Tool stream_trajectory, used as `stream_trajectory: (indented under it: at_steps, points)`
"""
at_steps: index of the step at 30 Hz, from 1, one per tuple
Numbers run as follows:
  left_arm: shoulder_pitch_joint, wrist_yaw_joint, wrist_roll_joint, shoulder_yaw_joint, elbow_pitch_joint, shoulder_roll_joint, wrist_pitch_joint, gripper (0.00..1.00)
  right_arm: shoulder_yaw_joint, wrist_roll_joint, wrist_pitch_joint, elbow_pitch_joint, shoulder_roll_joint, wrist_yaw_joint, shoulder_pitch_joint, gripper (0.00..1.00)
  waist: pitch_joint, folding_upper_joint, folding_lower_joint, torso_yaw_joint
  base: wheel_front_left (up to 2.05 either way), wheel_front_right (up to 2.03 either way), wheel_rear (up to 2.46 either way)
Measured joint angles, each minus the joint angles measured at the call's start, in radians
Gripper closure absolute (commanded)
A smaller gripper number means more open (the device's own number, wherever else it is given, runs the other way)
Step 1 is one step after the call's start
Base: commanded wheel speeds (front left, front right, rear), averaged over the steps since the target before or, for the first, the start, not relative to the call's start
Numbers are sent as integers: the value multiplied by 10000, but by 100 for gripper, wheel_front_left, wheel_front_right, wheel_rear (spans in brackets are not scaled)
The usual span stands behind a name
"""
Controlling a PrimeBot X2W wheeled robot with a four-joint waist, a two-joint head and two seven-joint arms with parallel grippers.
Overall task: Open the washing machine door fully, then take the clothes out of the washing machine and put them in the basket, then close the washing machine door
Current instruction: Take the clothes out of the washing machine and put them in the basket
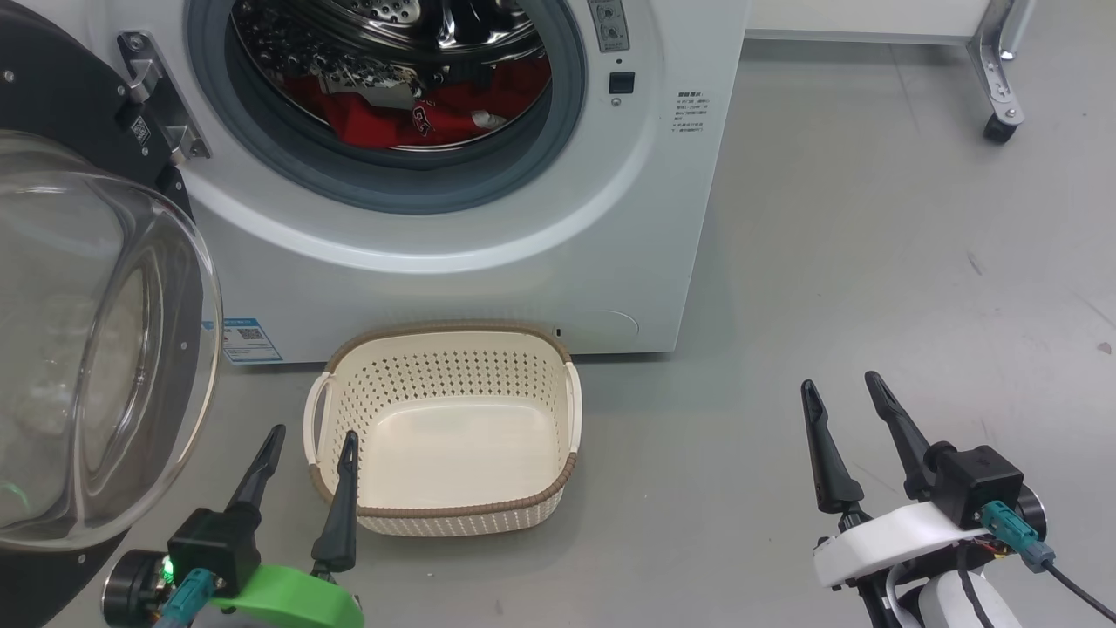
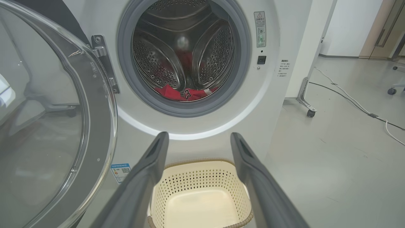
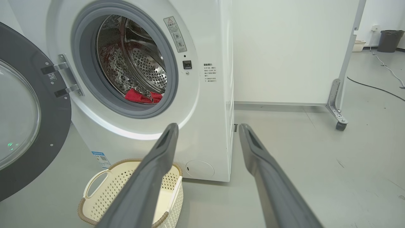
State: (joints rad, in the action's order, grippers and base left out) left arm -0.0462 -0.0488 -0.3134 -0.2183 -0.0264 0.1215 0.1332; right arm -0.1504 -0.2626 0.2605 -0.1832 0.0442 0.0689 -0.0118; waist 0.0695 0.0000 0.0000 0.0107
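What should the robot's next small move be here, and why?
Probably reach the open right gripper into the washing machine toward the clothes: the washing machine door stands swung wide, the basket is empty, and the left gripper, also open, sits close beside that door.

bright, even, diffuse light; soft, faint shadows on the floor.
glare streaks on the washing machine door glass at 9 o'clock and the steel drum at 12; wrist views bow straight edges, and their near fingers at 6 o'clock are soft.
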Motion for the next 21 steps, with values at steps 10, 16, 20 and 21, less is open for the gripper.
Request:
stream_trajectory:
  at_steps: [10,16,20,21]
  points:
    - [0,-2,12,-33,46,-2,0,0,2,0,0,2,0,0,0,0,21,0,0,-10,60,-60,0]
    - [0,-67,163,-65,113,-2,2,0,27,-4,0,4,0,0,0,0,6,0,0,-5,85,-85,0]
    - [0,-75,165,-63,123,0,2,0,31,-2,0,4,0,2,0,0,-8,0,0,16,71,-71,0]
    - [1,-75,165,-63,123,0,2,0,31,-2,0,4,0,2,0,0,-13,0,0,22,61,-61,0]
